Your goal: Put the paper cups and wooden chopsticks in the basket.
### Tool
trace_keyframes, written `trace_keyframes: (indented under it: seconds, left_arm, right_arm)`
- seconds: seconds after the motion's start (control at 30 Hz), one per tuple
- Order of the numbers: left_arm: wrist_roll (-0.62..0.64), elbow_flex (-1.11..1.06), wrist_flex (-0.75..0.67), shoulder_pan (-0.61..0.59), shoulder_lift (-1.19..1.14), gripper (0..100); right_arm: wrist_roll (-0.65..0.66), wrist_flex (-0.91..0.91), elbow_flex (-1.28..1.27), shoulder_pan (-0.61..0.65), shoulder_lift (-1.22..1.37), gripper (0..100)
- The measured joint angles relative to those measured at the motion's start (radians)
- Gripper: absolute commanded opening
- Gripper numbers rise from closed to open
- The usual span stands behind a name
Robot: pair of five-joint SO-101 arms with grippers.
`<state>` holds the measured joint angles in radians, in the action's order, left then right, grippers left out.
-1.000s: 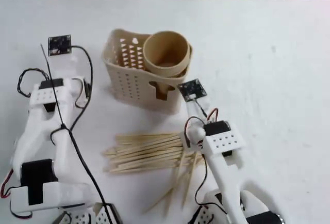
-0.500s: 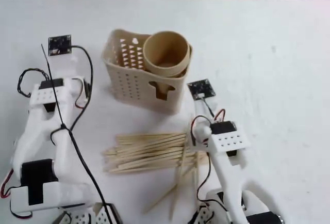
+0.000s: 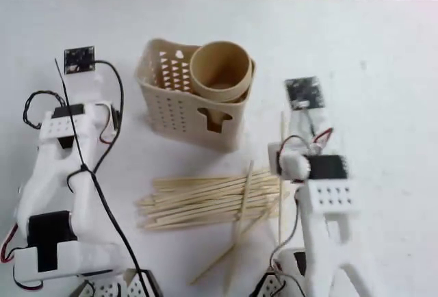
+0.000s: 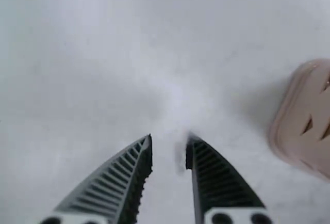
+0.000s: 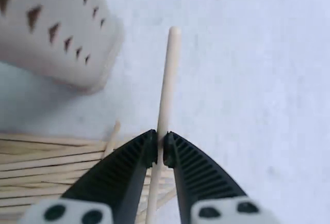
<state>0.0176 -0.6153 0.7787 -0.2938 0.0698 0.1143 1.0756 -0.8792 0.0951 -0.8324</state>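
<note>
Fingers of my right gripper [image 5: 160, 140] pinch one pale wooden chopstick [image 5: 168, 74] right of the beige perforated plastic basket [image 3: 179, 115]; I'd clear its rim before swinging over. Left gripper [image 4: 168, 146]: fingers parted.

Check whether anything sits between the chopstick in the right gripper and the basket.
Nothing visible does. The right gripper holds one chopstick beside the basket, with bare table between them. A paper cup fills part of the basket; the rest looks open.
</note>
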Motion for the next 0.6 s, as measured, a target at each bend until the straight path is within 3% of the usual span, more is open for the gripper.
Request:
trace_keyframes:
  seconds: [0.17, 0.3, 0.47, 0.6]
  left_arm:
    - [0.000, 0.000, 0.000, 0.000, 0.000, 13]
    - [0.000, 0.000, 0.000, 0.011, 0.000, 13]
    - [0.000, 0.000, 0.000, 0.015, 0.000, 13]
    - [0.000, 0.000, 0.000, 0.015, 0.000, 13]
  right_arm:
    - [-0.012, 0.011, 0.055, -0.009, -0.189, 1.5]
    - [-0.026, -0.014, 0.242, -0.006, -0.272, 1.5]
    - [-0.031, -0.018, 0.588, 0.011, -0.209, 1.5]
    - [-0.031, -0.032, 0.844, 0.124, -0.009, 1.5]
